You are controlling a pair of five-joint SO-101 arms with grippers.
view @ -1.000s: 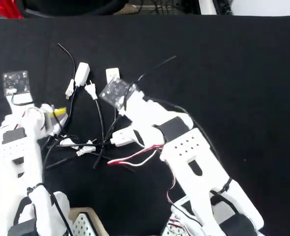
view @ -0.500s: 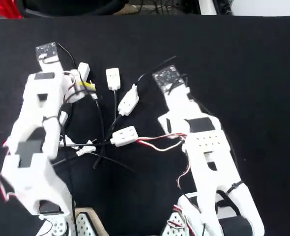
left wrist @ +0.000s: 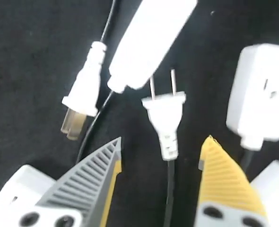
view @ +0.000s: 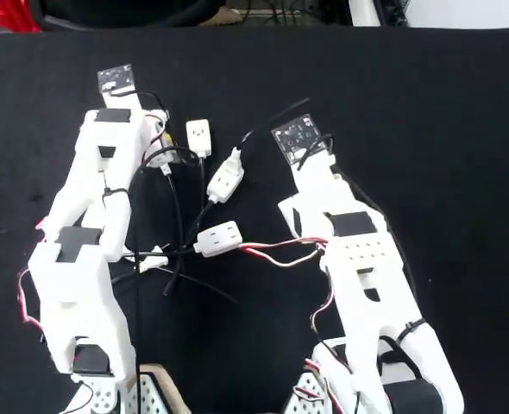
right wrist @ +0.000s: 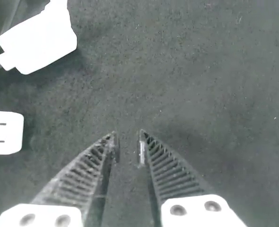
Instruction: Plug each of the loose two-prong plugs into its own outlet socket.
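Observation:
My left gripper (left wrist: 163, 142) is open and low over the black table, with a white two-prong plug (left wrist: 164, 106) just ahead between its fingers, prongs pointing away. A second plug (left wrist: 82, 94) with brass prongs lies beside it. A long white socket body (left wrist: 149, 38) and a white outlet (left wrist: 262, 94) lie close by. From above, the left gripper (view: 158, 153) sits near the outlet (view: 198, 136); two more outlets (view: 224, 177) (view: 218, 237) lie mid-table. My right gripper (right wrist: 127, 142) is shut to a narrow slit over bare cloth, holding nothing, with outlets (right wrist: 35, 40) (right wrist: 2, 132) off to one side.
Black cords (view: 177, 216) tangle between the arms, with another small white plug (view: 151, 259) among them. Red and white wires (view: 280, 252) trail from the right arm (view: 349, 250). The black cloth to the right (view: 444, 155) is open room.
The left arm has swung from the near left out to the far plugs and outlets. The right arm has pulled back rightward, uncovering the middle outlet.

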